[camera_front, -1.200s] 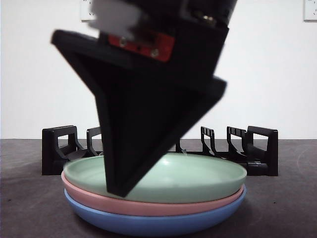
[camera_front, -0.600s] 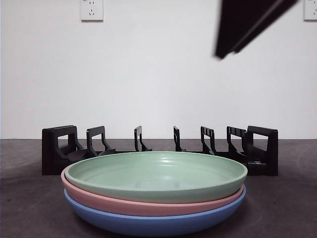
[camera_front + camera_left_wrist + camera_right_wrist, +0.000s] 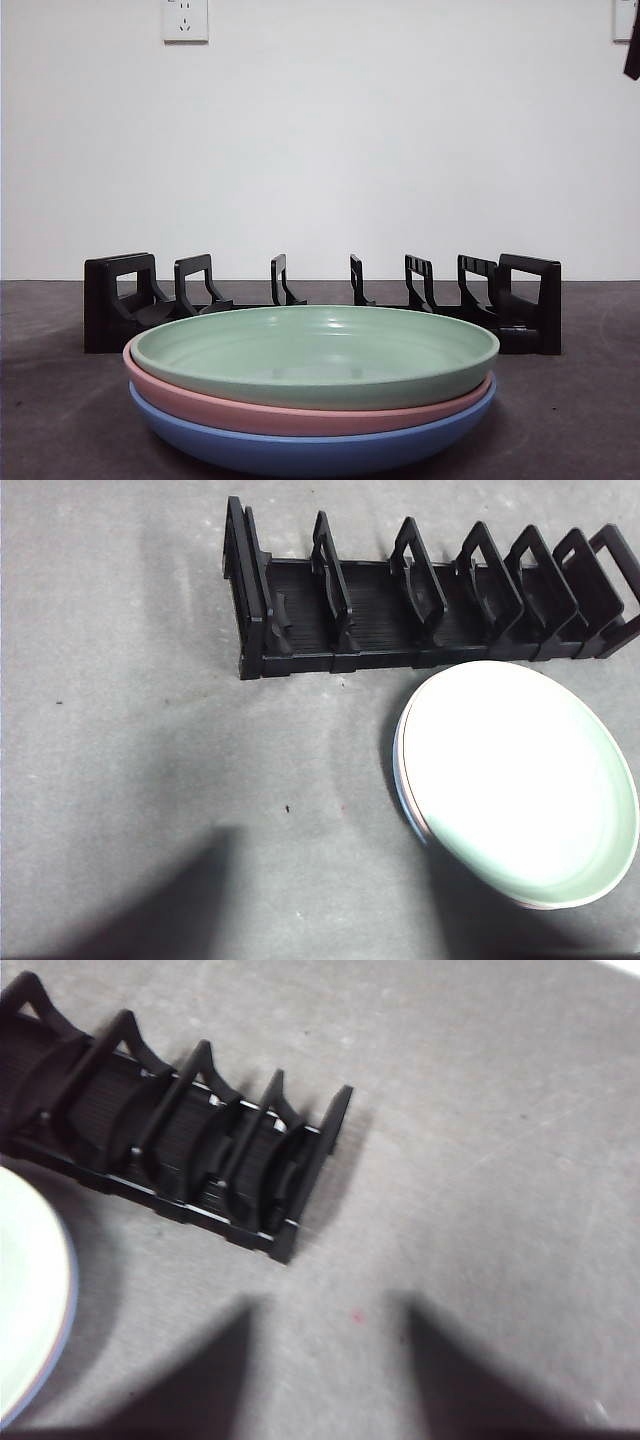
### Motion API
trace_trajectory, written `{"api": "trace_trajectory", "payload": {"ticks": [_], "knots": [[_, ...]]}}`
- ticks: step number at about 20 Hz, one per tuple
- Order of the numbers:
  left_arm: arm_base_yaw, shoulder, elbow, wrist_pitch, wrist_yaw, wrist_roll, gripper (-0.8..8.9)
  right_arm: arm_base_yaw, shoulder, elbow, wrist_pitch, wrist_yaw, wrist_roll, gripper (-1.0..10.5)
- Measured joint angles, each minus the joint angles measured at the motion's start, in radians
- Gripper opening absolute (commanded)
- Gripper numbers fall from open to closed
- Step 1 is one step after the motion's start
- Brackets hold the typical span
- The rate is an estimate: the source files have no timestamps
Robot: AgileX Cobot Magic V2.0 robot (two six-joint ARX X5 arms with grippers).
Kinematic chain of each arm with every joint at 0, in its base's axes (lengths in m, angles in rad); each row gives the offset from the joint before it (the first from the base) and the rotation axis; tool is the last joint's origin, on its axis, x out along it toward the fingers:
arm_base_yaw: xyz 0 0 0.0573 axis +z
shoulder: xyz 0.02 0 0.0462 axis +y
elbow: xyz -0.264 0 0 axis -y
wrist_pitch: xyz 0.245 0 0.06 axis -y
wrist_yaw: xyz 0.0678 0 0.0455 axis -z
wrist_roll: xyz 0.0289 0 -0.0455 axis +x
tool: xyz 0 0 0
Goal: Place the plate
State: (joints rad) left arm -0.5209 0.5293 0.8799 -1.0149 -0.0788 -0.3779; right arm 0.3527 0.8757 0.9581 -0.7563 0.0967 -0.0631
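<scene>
Three plates are stacked at the table's front: a green plate (image 3: 315, 350) on top, a pink plate (image 3: 300, 416) under it and a blue plate (image 3: 310, 452) at the bottom. The green plate also shows in the left wrist view (image 3: 520, 780) and at the edge of the right wrist view (image 3: 25, 1310). My right gripper (image 3: 632, 50) shows in the front view only as a black tip at the top right corner, far above the stack and holding nothing. Its two fingers stand part open. My left gripper is out of the front view.
A black plate rack (image 3: 120, 300) with several upright dividers stands behind the stack, all slots bare. It also shows in the left wrist view (image 3: 400, 630) and the right wrist view (image 3: 180, 1150). Grey table lies around it.
The gripper that was low over the green plate has risen and moved away to the top right corner. The three plates have not moved.
</scene>
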Motion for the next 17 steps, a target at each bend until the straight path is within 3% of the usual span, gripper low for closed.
{"api": "trace_trajectory", "payload": {"ticks": [13, 15, 17], "knots": [[0.006, -0.03, -0.01, 0.009, -0.014, 0.066, 0.08, 0.0, -0.005, 0.0, 0.072, -0.011, 0.0, 0.2], [0.054, -0.132, -0.115, 0.186, -0.077, 0.122, 0.07, 0.0, -0.005, 0.0, 0.072, -0.011, 0.0, 0.2], [0.126, -0.29, -0.311, 0.458, -0.076, 0.225, 0.08, 0.0, -0.005, 0.0, 0.073, -0.011, 0.0, 0.2]]}}
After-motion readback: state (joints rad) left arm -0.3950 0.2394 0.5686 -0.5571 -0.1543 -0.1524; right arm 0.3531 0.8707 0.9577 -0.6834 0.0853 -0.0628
